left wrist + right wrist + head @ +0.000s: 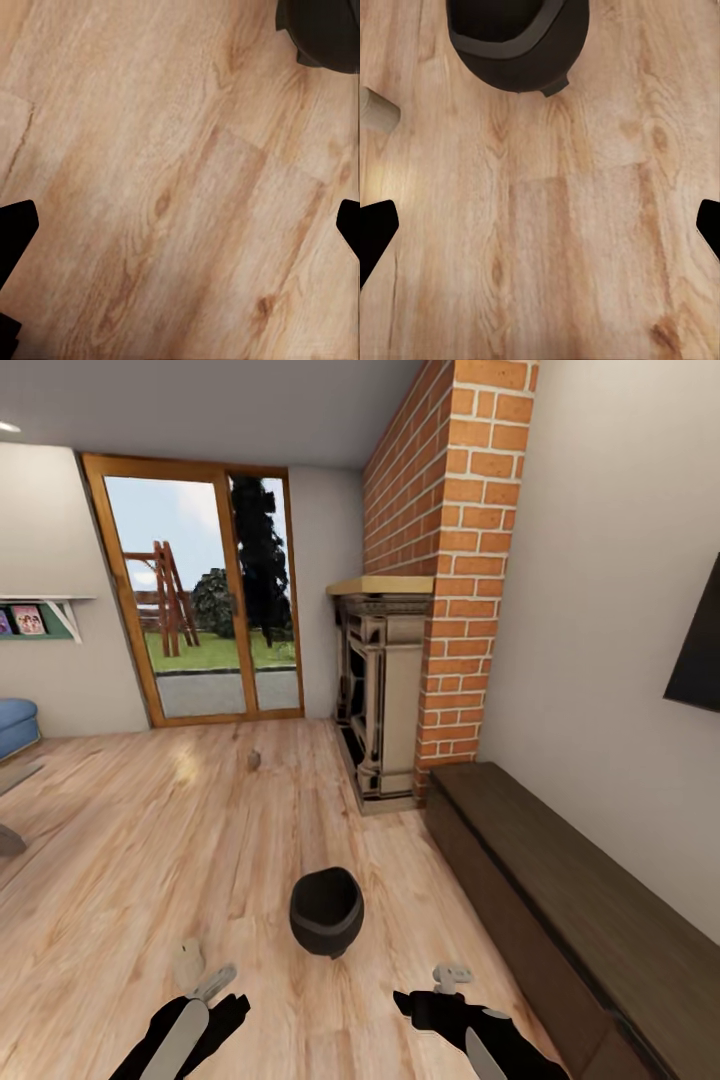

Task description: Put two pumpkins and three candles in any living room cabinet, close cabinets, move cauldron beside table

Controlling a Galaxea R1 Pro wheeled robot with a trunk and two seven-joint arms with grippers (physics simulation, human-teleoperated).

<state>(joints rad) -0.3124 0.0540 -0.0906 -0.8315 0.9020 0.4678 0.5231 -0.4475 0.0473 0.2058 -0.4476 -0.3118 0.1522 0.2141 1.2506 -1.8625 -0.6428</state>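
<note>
Counting from your grippers outward, you had two of them low in the head view: the left gripper (205,1000) and the right gripper (440,985), both hanging above the bare wooden floor (130,840). Each wrist view showed dark fingertips set wide at the opposite edges with only planks between, so both were spread and held nothing.

Candles, two counted: one candle (187,964) stood on the floor just beside your left gripper, also seen at the edge of the right wrist view (376,111); a second candle (254,760) stood well farther off, toward the glass door.

Cauldron, one: the cauldron (326,910) sat on the floor between and just beyond your grippers, mouth tilted somewhat toward the far wall, apart from both grippers. It appeared in the left wrist view (322,34) and the right wrist view (517,41).

Cabinet, one: the cabinet (560,900) ran along the right wall, its fronts flush and shut.

Beyond it, you had one fireplace (380,690) against one brick chimney (455,560), one glass door (205,595) in the far wall, and one wall shelf (45,615) at far left.
</note>
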